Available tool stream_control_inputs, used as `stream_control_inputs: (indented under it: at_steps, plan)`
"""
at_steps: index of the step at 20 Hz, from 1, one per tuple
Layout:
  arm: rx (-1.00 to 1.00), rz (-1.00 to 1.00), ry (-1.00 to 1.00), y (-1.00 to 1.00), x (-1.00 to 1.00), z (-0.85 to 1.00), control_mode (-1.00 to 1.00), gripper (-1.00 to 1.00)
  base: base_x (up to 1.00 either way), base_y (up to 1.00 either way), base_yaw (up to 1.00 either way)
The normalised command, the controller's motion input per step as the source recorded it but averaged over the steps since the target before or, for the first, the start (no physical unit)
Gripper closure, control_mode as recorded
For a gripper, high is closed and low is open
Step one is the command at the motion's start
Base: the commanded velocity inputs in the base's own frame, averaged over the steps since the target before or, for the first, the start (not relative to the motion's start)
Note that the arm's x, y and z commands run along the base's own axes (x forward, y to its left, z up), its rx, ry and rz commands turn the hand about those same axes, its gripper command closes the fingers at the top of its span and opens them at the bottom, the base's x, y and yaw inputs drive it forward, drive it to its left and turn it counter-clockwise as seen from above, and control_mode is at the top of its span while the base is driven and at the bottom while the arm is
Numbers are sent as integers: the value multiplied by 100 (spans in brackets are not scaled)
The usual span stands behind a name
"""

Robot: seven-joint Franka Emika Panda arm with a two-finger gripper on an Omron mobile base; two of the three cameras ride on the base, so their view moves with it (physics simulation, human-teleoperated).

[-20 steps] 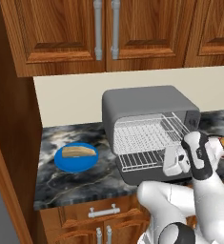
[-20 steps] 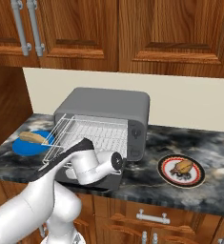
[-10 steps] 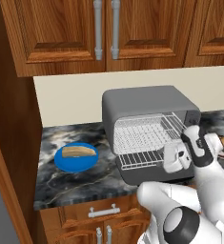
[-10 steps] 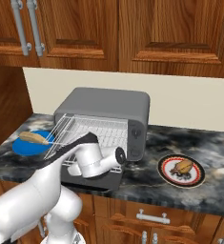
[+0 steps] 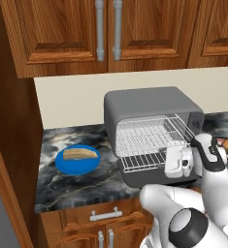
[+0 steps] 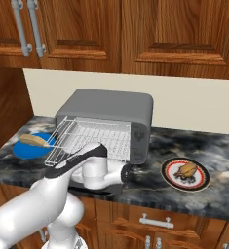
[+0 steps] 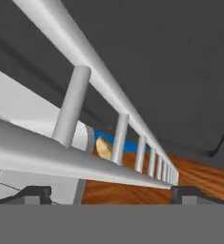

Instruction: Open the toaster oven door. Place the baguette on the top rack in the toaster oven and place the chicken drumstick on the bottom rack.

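Now — hand [image 5: 170, 162] at silver wire bottom rack [image 5: 144, 162] front | grip unclear | tan baguette [image 5: 80, 154] — round blue plate [image 5: 77, 160]

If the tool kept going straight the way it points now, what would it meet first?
Most likely the front bar of a pulled-out wire rack: it crosses the hand view just beyond the tool. Which rack it is, I cannot tell. The baguette lies far behind.

- Toaster oven [image 5: 152, 106] open, door [image 5: 156, 178] dropped flat.
- Both racks, top rack [image 5: 152, 131] and bottom rack [image 5: 142, 162], slid out, bare.
- Baguette [image 5: 79, 154] lies left of the oven.
- Chicken drumstick [image 6: 185, 170] lies right of it.
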Motion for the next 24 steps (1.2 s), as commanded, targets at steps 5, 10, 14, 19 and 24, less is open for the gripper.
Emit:
stream_control_inputs:
  at_steps: [5, 10, 14, 19, 24]
  plan:
    - [22, 0, -4, -42, -13, 74, -100, -100, 0, 0, 0]
    - [19, -1, 5, -23, -67, 24, -100, -100, 0, 0, 0]
    - [19, -7, 0, -35, -78, 40, -100, -100, 0, 0, 0]
    - [3, 1, -11, -5, -99, 84, -100, -100, 0, 0, 0]
    - [-17, 2, -12, 0, -69, 100, -100, -100, 0, 0, 0]
